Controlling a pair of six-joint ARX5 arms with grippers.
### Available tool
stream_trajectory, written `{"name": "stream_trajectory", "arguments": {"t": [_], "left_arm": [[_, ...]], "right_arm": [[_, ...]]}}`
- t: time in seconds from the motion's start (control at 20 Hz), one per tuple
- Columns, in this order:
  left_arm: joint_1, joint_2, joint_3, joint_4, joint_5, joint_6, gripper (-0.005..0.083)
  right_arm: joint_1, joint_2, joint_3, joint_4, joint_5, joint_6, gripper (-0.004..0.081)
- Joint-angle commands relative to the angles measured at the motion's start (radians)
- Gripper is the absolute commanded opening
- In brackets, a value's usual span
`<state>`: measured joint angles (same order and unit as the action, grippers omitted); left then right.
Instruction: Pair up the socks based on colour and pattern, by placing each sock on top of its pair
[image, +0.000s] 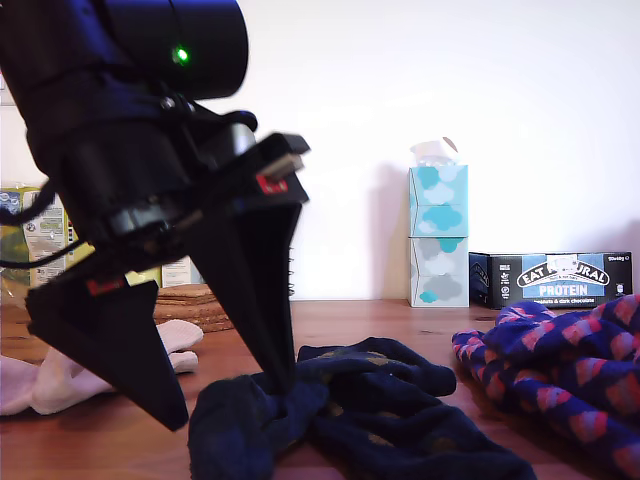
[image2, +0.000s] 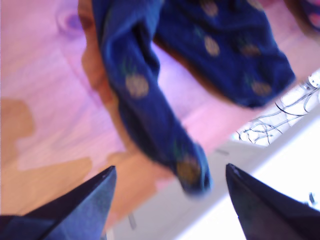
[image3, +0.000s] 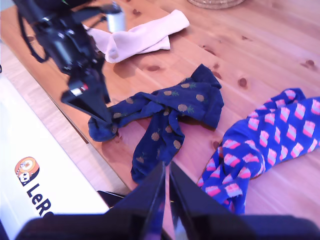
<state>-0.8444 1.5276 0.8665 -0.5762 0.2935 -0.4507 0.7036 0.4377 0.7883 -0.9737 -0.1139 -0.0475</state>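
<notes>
While my first pincer (image2: 167, 175) hangs w/ jaws spread wide, the toe end of one dark navy spotted knit sock (image2: 150, 107) lies between its tips on the wooden tabletop (image2: 45, 90). Second navy spotted sock (image3: 192, 95) crosses it, touching. My second pincer (image3: 166, 175) is clenched, empty. Blue socks w/ red-pink checks (image3: 265, 145) lie at 3 o'clock of the navy ones in exterior view; pale pinkish-white socks (image: 60, 375) at 9 o'clock.

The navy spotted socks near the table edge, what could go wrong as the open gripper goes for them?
My first gripper straddles one navy spotted sock right at the table's edge, so a nudge could push it off. That sock crosses the other navy sock, so lifting one may drag both.
</notes>
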Motion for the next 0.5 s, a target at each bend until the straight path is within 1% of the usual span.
{"name": "stream_trajectory", "arguments": {"t": [0.0,0.05,0.1,0.15,0.2,0.3,0.45], "left_arm": [[-0.01,0.044,0.002,0.006,-0.002,-0.005,0.0614],[-0.01,0.065,0.002,0.006,-0.003,0.001,0.0536],[-0.01,0.082,0.002,0.005,-0.004,0.023,0.037],[-0.008,0.092,0.002,0.011,-0.005,0.044,0.0123],[-0.005,0.092,0.003,0.027,-0.007,0.067,-0.002],[0.014,0.068,0.021,0.048,-0.006,0.09,-0.0024],[0.054,0.003,0.098,0.037,-0.007,0.119,-0.0024]], "right_arm": [[0.004,0.013,0.005,0.027,0.001,-0.003,-0.0011],[0.004,0.02,0.005,0.043,0.0,-0.003,-0.0011],[0.004,0.028,0.005,0.055,0.0,-0.003,-0.0011],[0.004,0.043,0.005,0.057,0.0,-0.003,-0.0011],[0.004,0.061,0.005,0.056,-0.004,-0.003,-0.0011],[0.004,0.108,0.005,0.057,-0.027,-0.003,-0.0011],[0.004,0.198,0.005,0.064,-0.045,-0.005,-0.0011]]}}
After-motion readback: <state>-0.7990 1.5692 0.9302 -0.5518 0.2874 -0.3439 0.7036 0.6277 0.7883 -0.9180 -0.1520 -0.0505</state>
